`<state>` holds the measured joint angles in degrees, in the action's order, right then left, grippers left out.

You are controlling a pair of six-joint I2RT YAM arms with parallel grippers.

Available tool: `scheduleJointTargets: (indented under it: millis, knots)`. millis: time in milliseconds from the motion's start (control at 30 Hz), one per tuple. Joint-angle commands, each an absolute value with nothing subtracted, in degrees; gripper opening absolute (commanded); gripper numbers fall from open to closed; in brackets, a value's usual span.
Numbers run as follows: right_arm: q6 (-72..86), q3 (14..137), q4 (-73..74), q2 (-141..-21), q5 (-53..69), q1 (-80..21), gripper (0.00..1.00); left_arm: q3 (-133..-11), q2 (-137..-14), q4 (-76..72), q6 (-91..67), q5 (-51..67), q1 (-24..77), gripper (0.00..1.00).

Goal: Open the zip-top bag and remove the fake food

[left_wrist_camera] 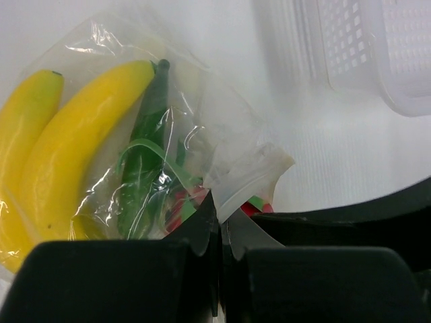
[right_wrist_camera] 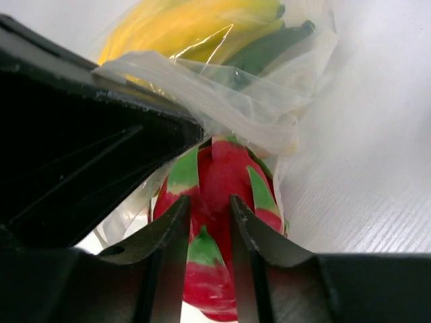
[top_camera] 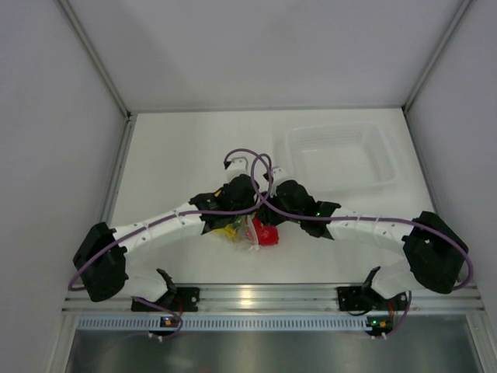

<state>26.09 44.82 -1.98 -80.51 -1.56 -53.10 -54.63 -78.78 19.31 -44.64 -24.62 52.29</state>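
Left pincer (left_wrist_camera: 219,225) pinches one zip-top bag (left_wrist_camera: 232,145) (two bananas (left_wrist_camera: 67,158) inside).

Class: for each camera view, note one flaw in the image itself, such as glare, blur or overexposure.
Top external: a bright glare patch on the silver metal rail. Left wrist: white glints on the clear crinkly zip-top bag; the white perforated plastic tray looks washed out. Right wrist: the near black fingers are soft-edged.

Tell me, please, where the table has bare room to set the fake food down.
Bare table lies far left, between the left wall and the clear tray. The tray looks empty. Crowded centre: left end effector and right end effector meet at the zip-top bag.
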Motion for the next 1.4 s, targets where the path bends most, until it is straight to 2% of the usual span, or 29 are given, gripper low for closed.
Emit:
scheduleJointTargets:
  millis: [0,100,233,333,433,600,767,1033,1267,1367]
  knots:
    - [27.42,48.69,-6.76,-83.31,-2.81,-54.05,0.32,-54.58,-75.85,15.29,-43.95,-23.64,52.03,0.0]
    - [27.6,50.27,-8.61,-84.72,-3.69,-54.4,0.44,-54.23,-75.15,15.38,-43.95,-23.38,52.03,0.0]
    - [27.95,51.77,-8.27,-88.32,-3.17,-54.75,0.52,-53.7,-73.92,15.47,-44.12,-23.73,52.03,0.0]
    - [28.21,49.41,-7.91,-88.51,-3.6,-55.72,0.6,-53.26,-73.21,15.47,-43.77,-24.78,52.03,0.0]
    - [28.56,46.33,-7.65,-87.02,-4.04,-57.03,0.73,-52.39,-73.39,15.47,-44.03,-25.57,52.03,0.0]
    - [29.0,42.02,-5.98,-82.98,-5.63,-59.15,0.8,-51.68,-74.27,15.47,-45.0,-25.93,51.86,0.0]
    - [28.74,40.61,-3.96,-82.79,-5.98,-60.64,0.84,-51.77,-75.41,15.38,-45.7,-26.1,51.77,0.0]
    - [34.17,40.17,-3.43,-89.91,-6.85,-64.15,0.87,-51.59,-75.32,15.47,-45.53,-26.98,51.77,0.0]
    - [41.74,40.17,-0.18,-91.76,-14.23,-67.06,0.88,-50.54,-75.06,15.47,-46.4,-27.16,51.77,0.0]
    - [42.71,40.87,1.3,-93.42,-15.55,-67.67,0.84,-50.45,-74.88,15.38,-46.49,-27.51,51.77,0.0]
